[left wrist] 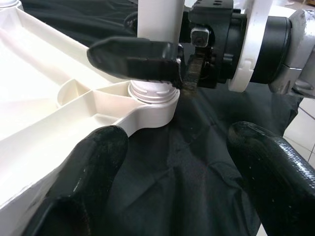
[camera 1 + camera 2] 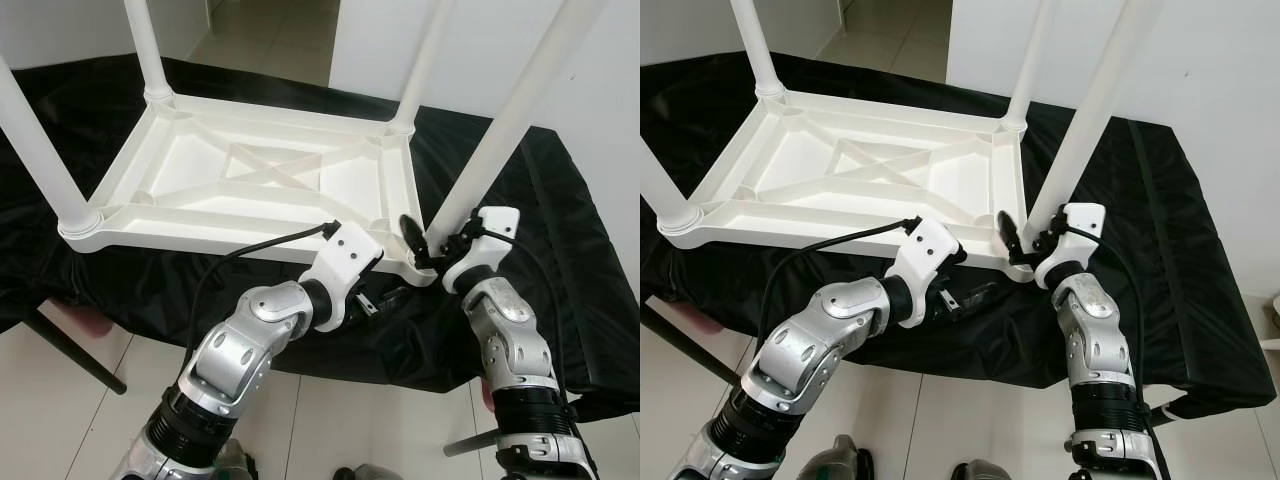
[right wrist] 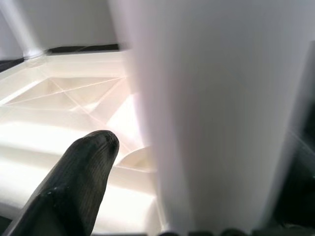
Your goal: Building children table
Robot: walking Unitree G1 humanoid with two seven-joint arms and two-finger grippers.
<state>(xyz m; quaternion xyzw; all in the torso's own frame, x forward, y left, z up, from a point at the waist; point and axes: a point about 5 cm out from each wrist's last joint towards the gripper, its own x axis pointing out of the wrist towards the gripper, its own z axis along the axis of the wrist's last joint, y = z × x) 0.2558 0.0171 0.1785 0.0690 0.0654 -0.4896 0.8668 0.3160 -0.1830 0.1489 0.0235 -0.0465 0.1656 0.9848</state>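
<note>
**Right tool grips the near leg of an upturned children's table**

A white plastic children's table (image 2: 250,175) lies upside down on a black cloth (image 2: 560,260) that covers a low counter, its ribbed underside facing up with a cross brace in the middle. Four white legs stand up from its corners. The near right leg (image 2: 500,140) rises at a slight tilt from the corner socket (image 1: 152,105) closest to the robot's right arm.

The right tool (image 2: 425,245) sits at the base of that leg, just above the socket, its black fingers pinching the leg from either side (one finger (image 1: 133,54) lies across the front of the leg in the left wrist view, and another (image 3: 78,182) shows beside the blurred white tube in the right wrist view). Its white wrist housing rests close against the leg.

The left tool (image 2: 385,300) hangs just below the table's near edge, over the black cloth and near the same corner, its two fingers (image 1: 93,177) spread apart with nothing between them. They point toward the socket, not touching it. A black cable runs along the left arm's wrist.

Pale tiled floor (image 2: 60,400) shows in front of the cloth, and white walls stand behind the table.
</note>
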